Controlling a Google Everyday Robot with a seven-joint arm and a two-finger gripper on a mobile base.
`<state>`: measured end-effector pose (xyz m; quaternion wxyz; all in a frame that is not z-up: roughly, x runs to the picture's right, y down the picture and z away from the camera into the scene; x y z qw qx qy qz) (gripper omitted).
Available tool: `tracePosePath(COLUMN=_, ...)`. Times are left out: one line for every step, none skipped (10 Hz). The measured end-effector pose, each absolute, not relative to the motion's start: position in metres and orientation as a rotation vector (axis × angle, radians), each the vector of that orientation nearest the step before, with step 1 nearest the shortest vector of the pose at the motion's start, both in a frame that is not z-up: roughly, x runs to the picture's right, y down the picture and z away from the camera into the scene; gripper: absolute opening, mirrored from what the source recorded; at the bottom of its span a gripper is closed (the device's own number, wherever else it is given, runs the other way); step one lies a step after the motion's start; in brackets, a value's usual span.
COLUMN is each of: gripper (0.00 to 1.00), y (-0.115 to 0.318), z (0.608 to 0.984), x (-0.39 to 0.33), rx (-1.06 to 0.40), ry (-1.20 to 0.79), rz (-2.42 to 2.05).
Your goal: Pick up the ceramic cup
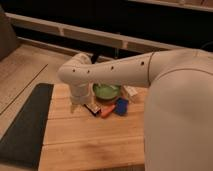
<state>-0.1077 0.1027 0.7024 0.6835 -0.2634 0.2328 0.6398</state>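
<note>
My arm reaches from the right across the wooden table point(85, 145). Its end bends down at the table's far left part, and the gripper point(79, 101) hangs there well above the wood, left of the green bowl point(106, 91). The pale ceramic cup does not show; the arm and wrist hide the spot under and behind the gripper. I cannot tell whether the gripper holds anything.
A dark small object point(93, 108), an orange object point(106, 111) and a blue object point(121, 106) lie in front of the bowl. A white item point(131, 91) lies right of the bowl. A black mat point(25, 125) borders the table's left side.
</note>
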Motion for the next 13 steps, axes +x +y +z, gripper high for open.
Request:
tracePosePath(gripper=0.65, y=0.103, z=0.702, x=-0.108, rx=-0.591, ry=0.522, rz=1.434)
tracePosePath(gripper=0.65, y=0.103, z=0.702, x=-0.108, rx=-0.591, ry=0.522, rz=1.434)
tracePosePath(gripper=0.65, y=0.103, z=0.703, x=-0.108, rx=-0.592, ry=0.523, rz=1.434)
tracePosePath(gripper=0.65, y=0.103, z=0.703, x=-0.108, rx=-0.592, ry=0.524, rz=1.434)
tracePosePath(gripper=0.65, y=0.104, z=0.703, x=-0.108, rx=-0.592, ry=0.524, rz=1.434)
tracePosePath(gripper=0.65, y=0.103, z=0.703, x=-0.107, rx=-0.592, ry=0.524, rz=1.434)
tracePosePath(gripper=0.65, y=0.104, z=0.703, x=-0.108, rx=-0.592, ry=0.524, rz=1.434)
tracePosePath(gripper=0.65, y=0.103, z=0.703, x=-0.108, rx=-0.591, ry=0.523, rz=1.433)
tracePosePath(gripper=0.65, y=0.101, z=0.704, x=-0.107, rx=-0.585, ry=0.519, rz=1.432)
tracePosePath(gripper=0.65, y=0.089, z=0.709, x=-0.106, rx=-0.562, ry=0.487, rz=1.411)
tracePosePath(gripper=0.65, y=0.071, z=0.716, x=-0.102, rx=-0.527, ry=0.442, rz=1.382)
tracePosePath(gripper=0.65, y=0.047, z=0.723, x=-0.100, rx=-0.489, ry=0.377, rz=1.340)
tracePosePath(gripper=0.65, y=0.011, z=0.731, x=-0.102, rx=-0.440, ry=0.270, rz=1.271)
